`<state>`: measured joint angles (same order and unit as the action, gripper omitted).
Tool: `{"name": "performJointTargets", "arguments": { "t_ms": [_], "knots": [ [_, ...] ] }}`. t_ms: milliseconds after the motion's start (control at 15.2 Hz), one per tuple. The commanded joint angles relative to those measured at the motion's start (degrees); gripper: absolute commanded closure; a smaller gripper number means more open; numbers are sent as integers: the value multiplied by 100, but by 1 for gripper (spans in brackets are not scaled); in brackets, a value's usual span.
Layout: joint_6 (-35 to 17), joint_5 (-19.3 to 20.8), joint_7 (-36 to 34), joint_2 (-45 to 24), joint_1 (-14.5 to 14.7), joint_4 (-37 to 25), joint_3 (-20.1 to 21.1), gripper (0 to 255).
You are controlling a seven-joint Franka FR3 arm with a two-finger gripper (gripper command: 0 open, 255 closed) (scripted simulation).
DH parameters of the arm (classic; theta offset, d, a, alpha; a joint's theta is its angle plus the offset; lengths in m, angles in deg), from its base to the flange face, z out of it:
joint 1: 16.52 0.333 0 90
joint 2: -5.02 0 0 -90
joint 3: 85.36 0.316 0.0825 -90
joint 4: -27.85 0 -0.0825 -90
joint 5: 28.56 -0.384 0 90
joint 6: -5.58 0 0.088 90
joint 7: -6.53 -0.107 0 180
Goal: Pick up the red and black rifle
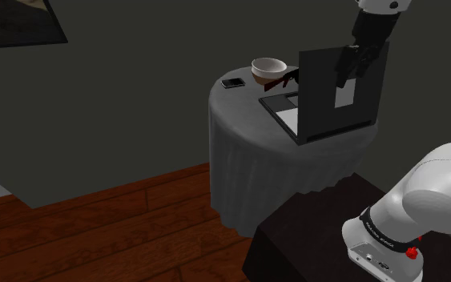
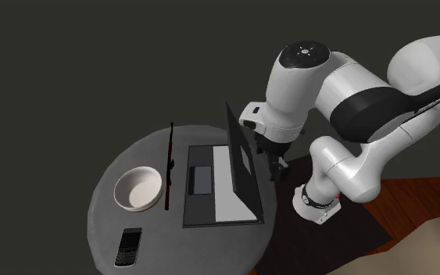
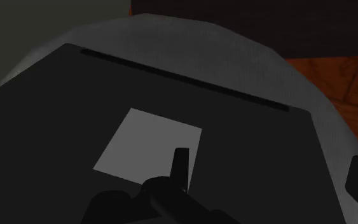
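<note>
**Clearly the reach stage, rifle untouched**

The rifle [image 2: 168,168] lies flat on the round table [image 2: 101,226], between the white bowl [image 2: 138,187] and the open laptop [image 2: 218,191]. The gripper [image 2: 274,173] hangs behind the laptop's raised screen, well apart from the rifle and holding nothing. How far open it is, I cannot tell. The arm is folded high, wrist pointing down. Next, I'd say, it must clear the screen and descend over the rifle.
</note>
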<state>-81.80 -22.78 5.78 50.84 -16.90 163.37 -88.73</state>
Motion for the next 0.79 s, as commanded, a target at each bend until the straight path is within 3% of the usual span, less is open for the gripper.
{"name": "performJointTargets", "arguments": {
  "t_ms": [0,396,726],
  "knots": [
    [0,0,0,0,0,0,0,0],
    [-459,759,1944,-696,237,-212,-896,0],
    [-941,1171,3517,-1535,485,-636,-1570,0]
  ]
}}
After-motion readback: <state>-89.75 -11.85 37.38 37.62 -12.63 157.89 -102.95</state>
